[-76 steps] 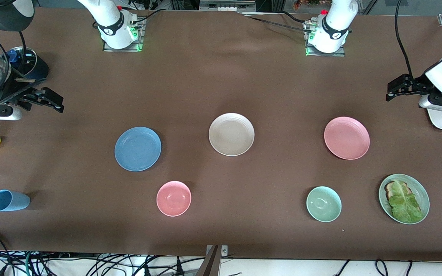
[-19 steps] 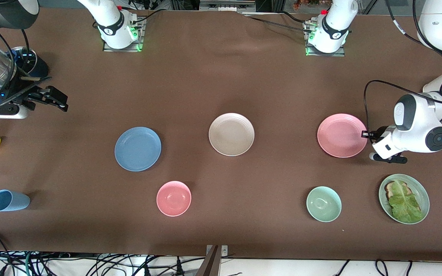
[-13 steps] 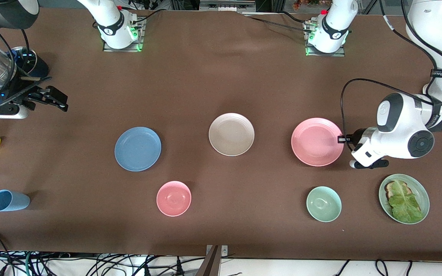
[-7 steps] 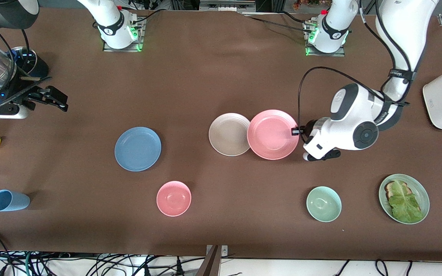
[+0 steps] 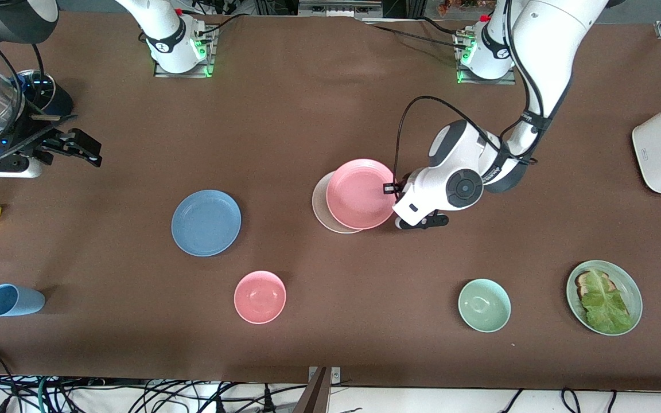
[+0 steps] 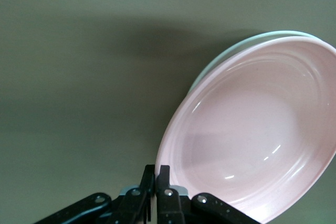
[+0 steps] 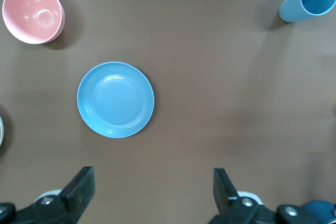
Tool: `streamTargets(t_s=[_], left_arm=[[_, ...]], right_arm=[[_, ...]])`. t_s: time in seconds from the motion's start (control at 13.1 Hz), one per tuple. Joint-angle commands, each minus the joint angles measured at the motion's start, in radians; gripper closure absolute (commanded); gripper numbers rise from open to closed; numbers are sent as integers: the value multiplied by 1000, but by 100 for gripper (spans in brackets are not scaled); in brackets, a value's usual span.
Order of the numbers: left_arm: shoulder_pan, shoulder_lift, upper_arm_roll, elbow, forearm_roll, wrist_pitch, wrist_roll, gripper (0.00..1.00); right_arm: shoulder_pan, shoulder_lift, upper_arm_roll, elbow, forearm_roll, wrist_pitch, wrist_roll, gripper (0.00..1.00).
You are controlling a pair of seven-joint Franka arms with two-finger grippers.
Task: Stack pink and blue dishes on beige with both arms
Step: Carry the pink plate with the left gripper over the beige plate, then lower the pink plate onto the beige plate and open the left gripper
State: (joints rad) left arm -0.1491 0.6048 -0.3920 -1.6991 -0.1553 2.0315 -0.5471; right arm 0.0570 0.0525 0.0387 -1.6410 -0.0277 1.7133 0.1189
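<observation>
Left tool (image 5: 392, 190) is clenched on the rim of the pink plate (image 5: 360, 194), holding it over the beige plate (image 5: 320, 210) near the table's middle, overlapping but not yet centred. The stacking step looks half done; next, I judge, centre, lower and let go. Right tool (image 5: 81, 150) waits released over the right arm's end edge; the blue plate (image 5: 206, 222) lies untouched.

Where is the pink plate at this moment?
The left gripper holds the pink plate by its rim over the beige plate, mid-table in the front view, covering most of it.
</observation>
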Motion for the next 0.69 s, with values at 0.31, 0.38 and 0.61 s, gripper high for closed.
streamTargets(t_s=[0.31,0.38,0.61], left_arm=[[-18,46,18,75,-3,27,-25,0],[-15,38,24,75,-3,24,-28,0],[40,6,39,75,0,-16,-22,0]], right_arm=[[0,-26,6,-13,-14,-6,13,0],[0,-26,6,-13,-14,-3,13,0],[0,-25,6,-4,-14,8,13,0]])
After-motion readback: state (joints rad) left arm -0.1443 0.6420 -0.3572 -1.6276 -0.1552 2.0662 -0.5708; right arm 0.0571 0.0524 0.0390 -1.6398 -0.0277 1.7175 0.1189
